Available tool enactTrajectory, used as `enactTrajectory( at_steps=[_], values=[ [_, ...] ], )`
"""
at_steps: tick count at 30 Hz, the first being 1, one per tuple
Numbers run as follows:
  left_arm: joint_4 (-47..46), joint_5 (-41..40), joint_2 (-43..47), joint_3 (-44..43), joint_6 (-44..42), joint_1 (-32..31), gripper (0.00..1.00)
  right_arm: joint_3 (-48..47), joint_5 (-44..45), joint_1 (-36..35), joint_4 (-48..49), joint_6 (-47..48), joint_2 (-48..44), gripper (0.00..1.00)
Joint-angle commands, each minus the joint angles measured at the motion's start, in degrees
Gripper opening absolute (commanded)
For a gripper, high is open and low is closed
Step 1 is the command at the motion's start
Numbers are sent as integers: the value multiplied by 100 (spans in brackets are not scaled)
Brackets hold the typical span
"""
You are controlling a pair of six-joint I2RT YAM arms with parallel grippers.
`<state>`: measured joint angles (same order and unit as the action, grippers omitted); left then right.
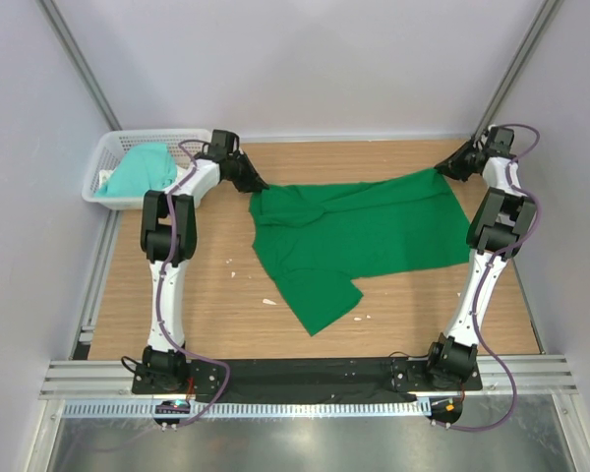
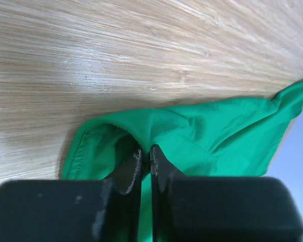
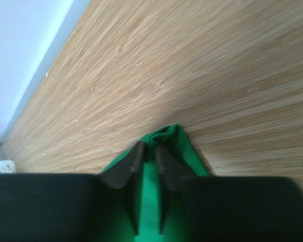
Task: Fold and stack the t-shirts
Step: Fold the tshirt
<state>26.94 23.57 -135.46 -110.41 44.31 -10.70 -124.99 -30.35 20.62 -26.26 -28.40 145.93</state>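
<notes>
Wood-grain tabletop (image 1: 216,315) spreads between pale grey walls, with both arms reaching toward its far edge. In the left wrist view the left gripper (image 2: 146,151) has its jaws all but together. A fold of the green t-shirt (image 2: 202,136) is pinched between them, just behind a stitched hem that curls at the lower left of the frame. In the right wrist view the right gripper (image 3: 147,147) stands narrow. Cloth fills the slot between its jaws, and a small corner pokes past the tips onto bare wood.

From above, the two holds sit at the upper left and upper right ends of the garment. It lies across the centre of the frame, stretched along its top edge and rumpled in the middle, with one flap trailing toward lower centre. A mint t-shirt (image 1: 143,169) is heaped in the white lattice basket (image 1: 157,133) at upper left, apart from the green one.

The fabric looks thin, light and limp. It will probably sag and crease wherever it is unsupported, and drag rather than slide on the wood. Nothing about it seems fragile. Hems and corners look like the best places to hold, since a doubled, stitched edge gives the jaws something to bite. A pinch on a single layer mid-panel would likely slip or gather stray folds.
</notes>
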Motion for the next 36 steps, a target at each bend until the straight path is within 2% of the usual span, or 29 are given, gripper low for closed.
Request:
enactTrajectory(
  at_steps=[1,4,13,22,23,25,26,27,29,32,36],
  values=[
    [-259,16,-42,-7,86,68,1,9,204,-14,244,-139,24,15],
    [-443,-133,72,160,130,77,0,62,493,3,279,-174,6,1],
    [-690,-836,459,766,209,129,0,554,1584,82,569,-324,-319,1],
    [-716,-758,424,767,183,165,0,317,1286,100,570,-332,-144,1],
    [-708,-758,450,741,131,165,4,317,1251,91,561,-324,-152,1],
    [-629,-784,520,749,95,165,15,317,1216,91,473,-333,-170,8],
    [-594,-793,555,766,86,165,30,300,1216,82,412,-333,-179,13],
    [-593,-775,634,775,69,165,34,230,1224,91,342,-341,-187,21],
    [-567,-723,722,863,60,156,44,168,1242,82,122,-315,-275,27],
    [-558,-688,1029,1012,16,147,54,-16,1470,91,-282,-254,-398,41],
    [-567,-486,1390,1258,-11,112,56,-359,1804,91,-818,-17,-687,51]
  ],
)
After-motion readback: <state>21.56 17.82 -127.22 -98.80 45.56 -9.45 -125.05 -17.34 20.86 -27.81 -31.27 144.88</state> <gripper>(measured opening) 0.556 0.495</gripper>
